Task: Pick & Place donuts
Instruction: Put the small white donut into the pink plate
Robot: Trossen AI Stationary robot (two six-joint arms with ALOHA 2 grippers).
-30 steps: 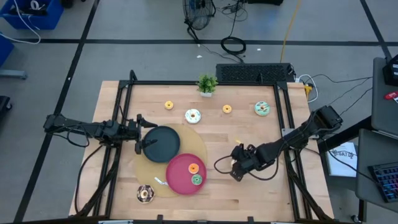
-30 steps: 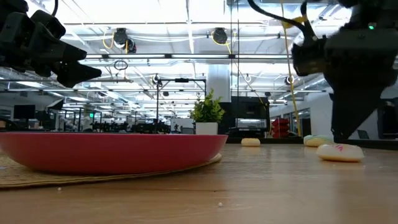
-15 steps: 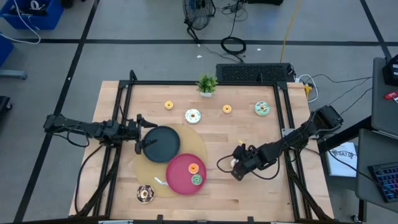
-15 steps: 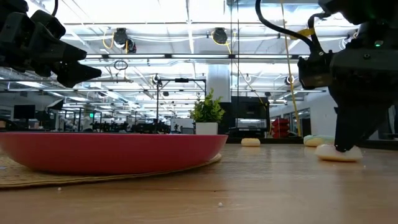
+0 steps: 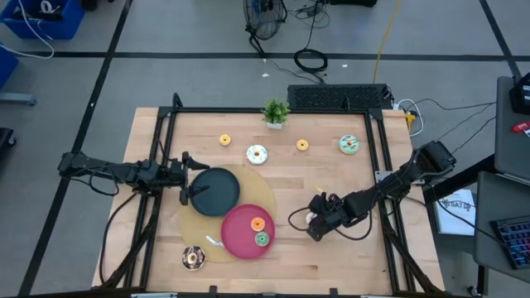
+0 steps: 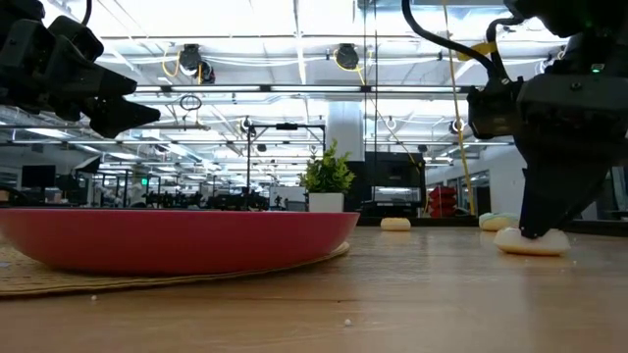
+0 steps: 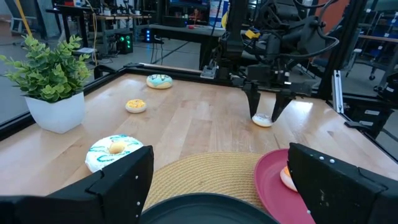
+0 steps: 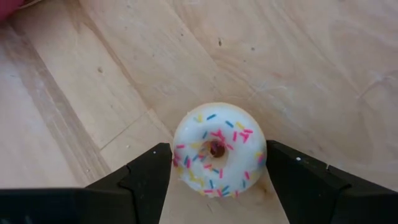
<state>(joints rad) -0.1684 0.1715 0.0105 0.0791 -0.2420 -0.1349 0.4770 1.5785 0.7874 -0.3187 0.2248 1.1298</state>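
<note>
Two fingers of my right gripper (image 8: 217,180) sit down on the table (image 5: 348,257), one either side of the white sprinkle donut (image 8: 217,152), still part open; a firm clamp cannot be told. It lies on bare wood right of the pink plate (image 5: 236,236), with open board around it. My left gripper (image 5: 189,178) hangs spread wide, empty, over the dark plate (image 5: 219,190) near the table's left edge.

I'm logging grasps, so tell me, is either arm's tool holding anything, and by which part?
The right tool straddles the white sprinkled donut across its outer rim, on the table; a firm clamp cannot be told. The left tool holds nothing.
</note>
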